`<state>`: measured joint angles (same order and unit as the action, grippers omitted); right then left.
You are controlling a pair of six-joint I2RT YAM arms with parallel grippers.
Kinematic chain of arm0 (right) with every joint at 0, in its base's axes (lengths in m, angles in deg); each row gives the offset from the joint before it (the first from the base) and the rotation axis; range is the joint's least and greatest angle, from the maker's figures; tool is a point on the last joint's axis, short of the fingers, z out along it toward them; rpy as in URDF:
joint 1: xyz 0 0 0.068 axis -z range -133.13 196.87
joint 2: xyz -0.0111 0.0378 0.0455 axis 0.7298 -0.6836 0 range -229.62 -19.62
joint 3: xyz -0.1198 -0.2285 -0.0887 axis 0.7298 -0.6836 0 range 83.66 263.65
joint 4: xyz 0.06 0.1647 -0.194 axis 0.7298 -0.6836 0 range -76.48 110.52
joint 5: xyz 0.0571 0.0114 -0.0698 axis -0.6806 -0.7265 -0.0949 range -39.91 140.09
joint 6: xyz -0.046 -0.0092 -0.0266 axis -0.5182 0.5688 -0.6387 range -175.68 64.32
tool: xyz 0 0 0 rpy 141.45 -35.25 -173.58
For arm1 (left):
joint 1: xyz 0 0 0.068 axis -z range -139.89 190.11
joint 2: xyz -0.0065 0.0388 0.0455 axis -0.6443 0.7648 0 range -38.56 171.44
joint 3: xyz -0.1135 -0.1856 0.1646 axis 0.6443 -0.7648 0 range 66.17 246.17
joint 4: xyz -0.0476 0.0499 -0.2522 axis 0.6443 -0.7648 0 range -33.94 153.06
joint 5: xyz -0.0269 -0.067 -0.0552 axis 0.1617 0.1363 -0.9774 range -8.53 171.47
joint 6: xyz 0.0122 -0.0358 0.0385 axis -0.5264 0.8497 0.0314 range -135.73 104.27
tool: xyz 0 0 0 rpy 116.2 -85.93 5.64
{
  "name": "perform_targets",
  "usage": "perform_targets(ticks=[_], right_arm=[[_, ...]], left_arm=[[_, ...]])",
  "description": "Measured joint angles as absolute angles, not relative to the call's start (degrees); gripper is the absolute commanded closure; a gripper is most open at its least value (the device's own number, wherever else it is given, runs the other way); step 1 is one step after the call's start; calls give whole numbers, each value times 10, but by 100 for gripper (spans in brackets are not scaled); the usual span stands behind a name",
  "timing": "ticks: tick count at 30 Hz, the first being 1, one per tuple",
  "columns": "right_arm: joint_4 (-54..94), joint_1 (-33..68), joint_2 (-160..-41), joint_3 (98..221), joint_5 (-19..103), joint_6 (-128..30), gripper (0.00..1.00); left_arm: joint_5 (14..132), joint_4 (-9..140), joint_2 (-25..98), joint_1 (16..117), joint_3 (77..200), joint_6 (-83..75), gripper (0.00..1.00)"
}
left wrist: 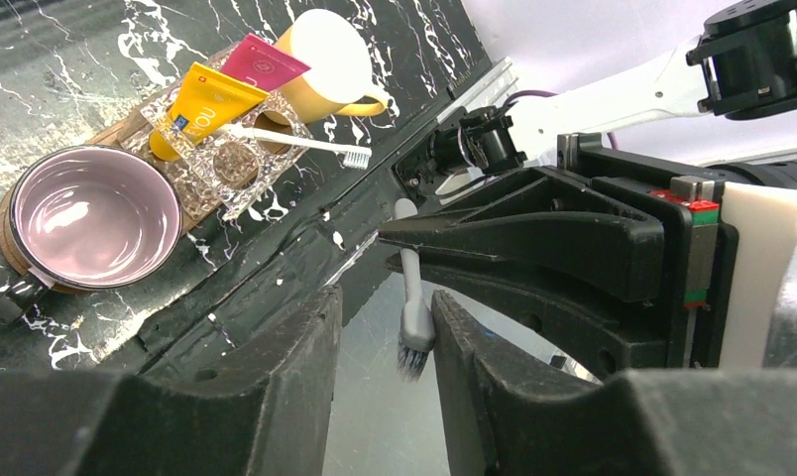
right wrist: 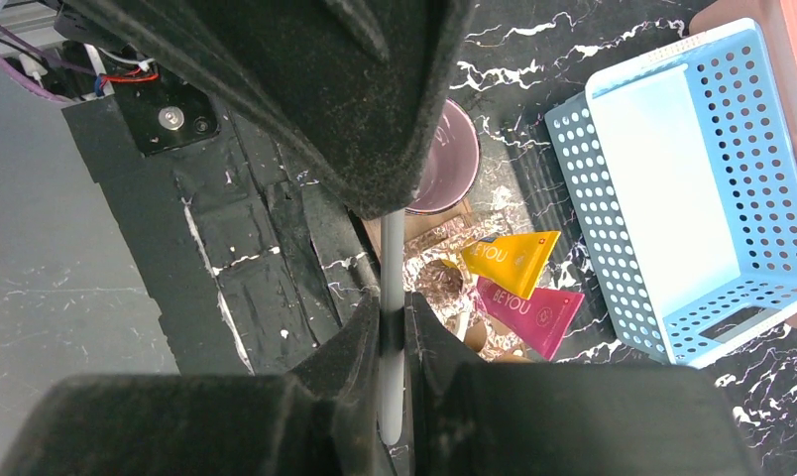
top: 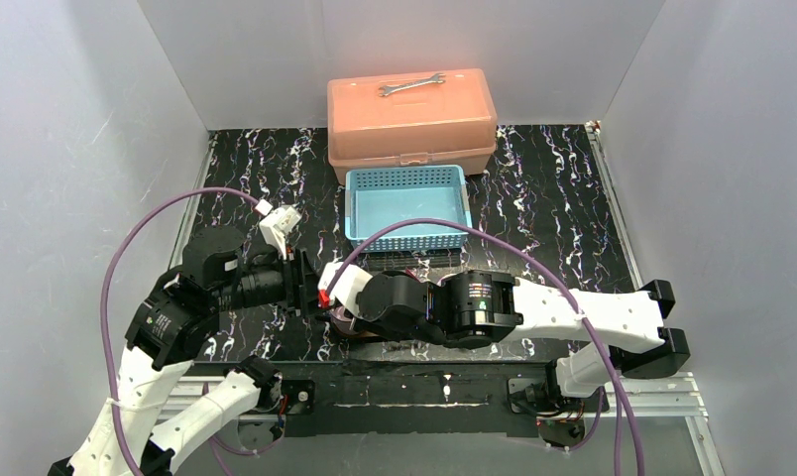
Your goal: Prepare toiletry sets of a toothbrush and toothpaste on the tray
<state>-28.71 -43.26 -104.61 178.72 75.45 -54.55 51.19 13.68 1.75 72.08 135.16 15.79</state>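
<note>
Right gripper [right wrist: 393,322] pinches toothbrush [right wrist: 393,258] mid-shaft. Left gripper [left wrist: 383,327] jaws wide, straddling its bristle end. Likely a handover to reorient it.

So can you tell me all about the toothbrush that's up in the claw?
The toothbrush is a thin, pale grey stick, plastic by its look, with a tuft of dark-tipped bristles at one end. The right claw pinches its handle, so it is up off the table. Its bristle end sits between the open fingers of the left claw, close to one; whether it touches is unclear.
</note>
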Motion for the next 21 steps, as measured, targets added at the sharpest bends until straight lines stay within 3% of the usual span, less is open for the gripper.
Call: perform_targets(ticks=[8,15,21], right_arm=[[-291,-433,-1052,1789,754,-546,99],[-291,-433,-1055,1789,752,-546,98],[-291,-435,-1055,1789,751,-546,79]], left_arm=[[501,135,16,721,1345,150,78],[489,135,16,721,1342,147,100],[485,137,11,721,1339,145,100]])
